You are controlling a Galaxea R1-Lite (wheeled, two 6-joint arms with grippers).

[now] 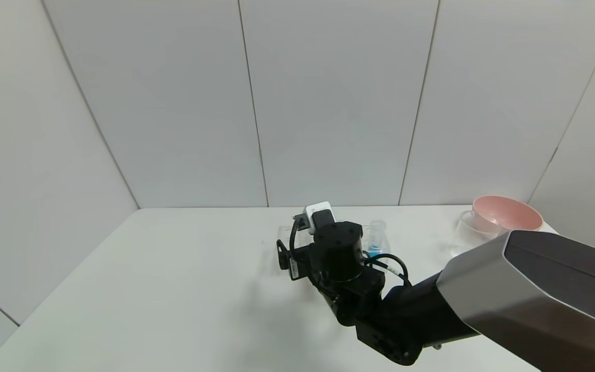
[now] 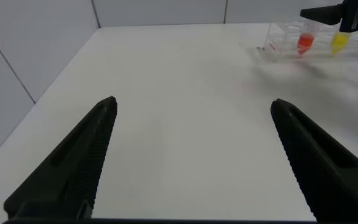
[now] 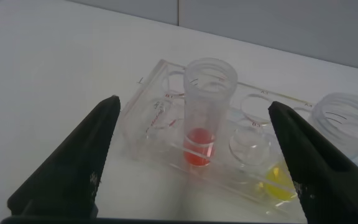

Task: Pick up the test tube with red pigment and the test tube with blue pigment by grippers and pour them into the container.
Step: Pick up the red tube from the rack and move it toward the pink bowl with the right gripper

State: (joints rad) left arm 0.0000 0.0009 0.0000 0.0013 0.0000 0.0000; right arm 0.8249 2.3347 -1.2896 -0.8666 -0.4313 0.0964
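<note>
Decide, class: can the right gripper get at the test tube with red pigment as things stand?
Probably yes. The right gripper is open, its fingers either side of the test tube with red pigment, which stands upright in the clear rack. Nothing lies between them.

Head view high over the table [image 1: 173,268], wrist views low, both sharing the tube rack [image 3: 160,118].

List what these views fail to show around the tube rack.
- Head view: right arm hides the red tube and most of the rack.
- Head view: arm housing covers the container's base.
- Right wrist view: right finger hides part of the yellow tube.
</note>
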